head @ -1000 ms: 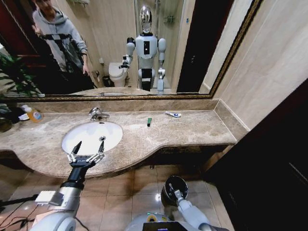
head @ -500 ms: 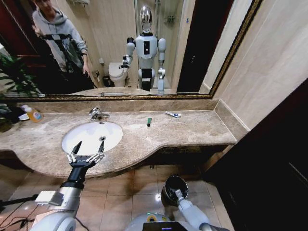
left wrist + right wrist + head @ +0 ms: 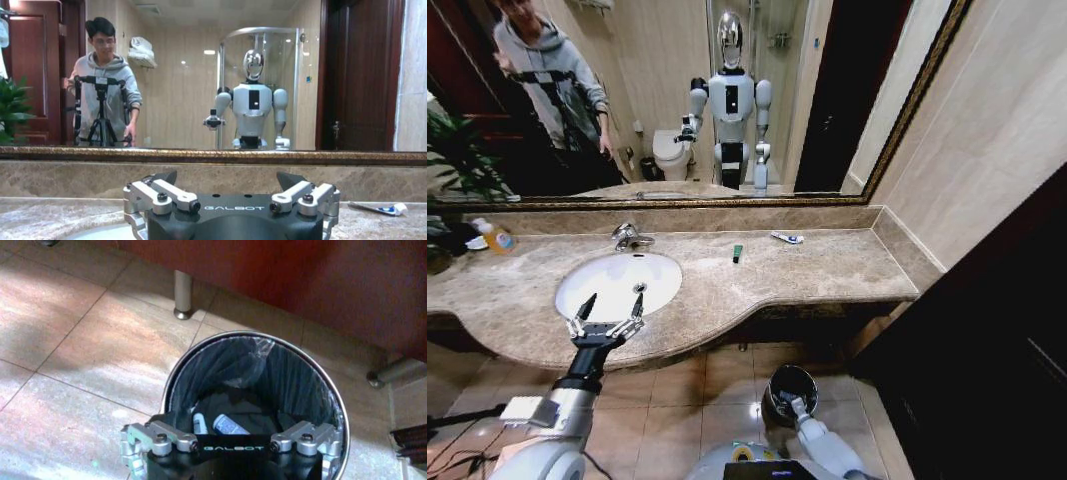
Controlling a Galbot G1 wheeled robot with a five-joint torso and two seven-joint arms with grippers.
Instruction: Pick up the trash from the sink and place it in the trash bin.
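Low in the middle of the head view, the right gripper (image 3: 793, 403) hangs over the trash bin (image 3: 777, 384) on the floor. Its wrist view shows its claws spread wide with nothing in them, and white and blue bits of trash (image 3: 227, 425) lie inside the bin already. So I think some of the job is done.

At the lower left, the left gripper (image 3: 607, 315) waits at the front edge of the sink (image 3: 662, 275), claws spread and holding nothing. The bowl looks bare from here.

Farther back on the countertop (image 3: 827, 265), upper middle, a small green piece (image 3: 738, 253) and a blue-and-white packet (image 3: 787, 238) are left.
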